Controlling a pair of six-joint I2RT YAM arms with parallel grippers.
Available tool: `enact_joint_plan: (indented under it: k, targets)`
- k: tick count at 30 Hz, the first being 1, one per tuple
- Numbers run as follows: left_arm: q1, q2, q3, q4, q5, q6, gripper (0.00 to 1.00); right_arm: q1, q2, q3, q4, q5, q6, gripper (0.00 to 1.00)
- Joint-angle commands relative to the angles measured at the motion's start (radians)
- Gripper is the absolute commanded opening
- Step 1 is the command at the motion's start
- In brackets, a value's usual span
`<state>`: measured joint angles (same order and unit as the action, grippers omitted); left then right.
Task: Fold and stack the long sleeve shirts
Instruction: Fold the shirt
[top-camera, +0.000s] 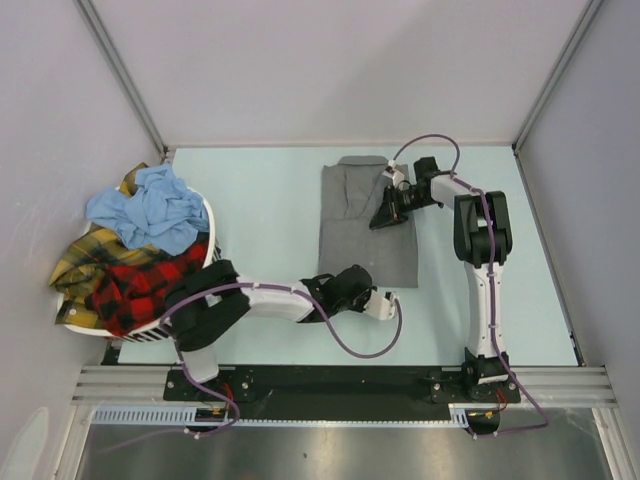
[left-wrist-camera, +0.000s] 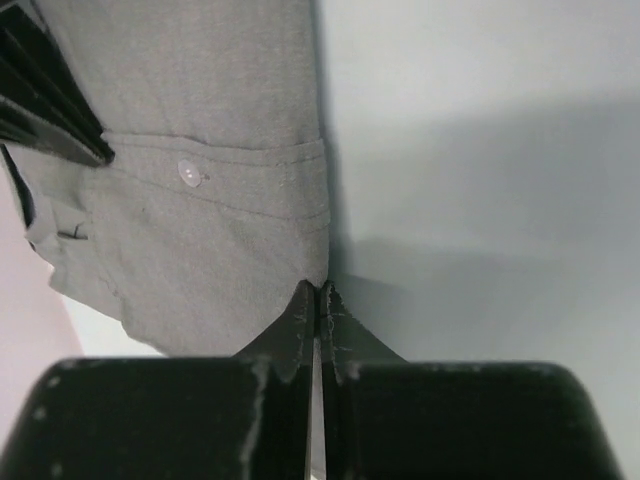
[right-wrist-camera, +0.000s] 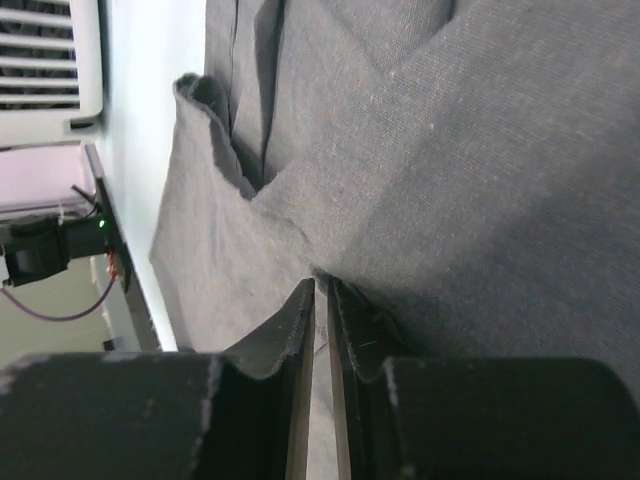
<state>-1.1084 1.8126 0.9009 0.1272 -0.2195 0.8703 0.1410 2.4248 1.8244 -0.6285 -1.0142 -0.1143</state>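
A plain mid-grey shirt (top-camera: 365, 230) lies partly folded on the pale table, collar end far. My left gripper (top-camera: 350, 283) is at its near edge, shut with its tips on the hem beside the buttoned placket (left-wrist-camera: 250, 215). My right gripper (top-camera: 384, 217) is over the shirt's far right part, jaws closed on a raised fold of grey cloth (right-wrist-camera: 300, 190). A light blue shirt (top-camera: 150, 208), a yellow plaid shirt (top-camera: 82, 262) and a red-and-black plaid shirt (top-camera: 148, 288) are heaped in the basket at the left.
The white slotted basket (top-camera: 211, 232) stands at the table's left edge, and its corner shows in the right wrist view (right-wrist-camera: 50, 60). Grey walls enclose the table at the left, back and right. Purple cables hang from both arms.
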Motion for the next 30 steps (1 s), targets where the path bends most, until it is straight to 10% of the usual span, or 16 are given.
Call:
enact_joint_plan:
  k: [1,12,19,30]
  targets:
    - [-0.062,-0.195,-0.046,-0.228,0.120,-0.115,0.00,0.040,-0.127,-0.188,-0.014,0.028,-0.042,0.16]
    - [-0.061,-0.391,0.206,-0.792,0.506,-0.314,0.00,0.011,-0.310,-0.183,-0.167,-0.084,-0.085,0.54]
    - [0.185,-0.193,0.544,-0.991,0.675,-0.246,0.00,-0.082,-0.213,0.074,-0.332,-0.103,-0.170,0.91]
    - [0.510,0.399,1.216,-1.183,0.753,-0.039,0.04,-0.133,-0.098,0.233,-0.344,-0.135,-0.134,0.98]
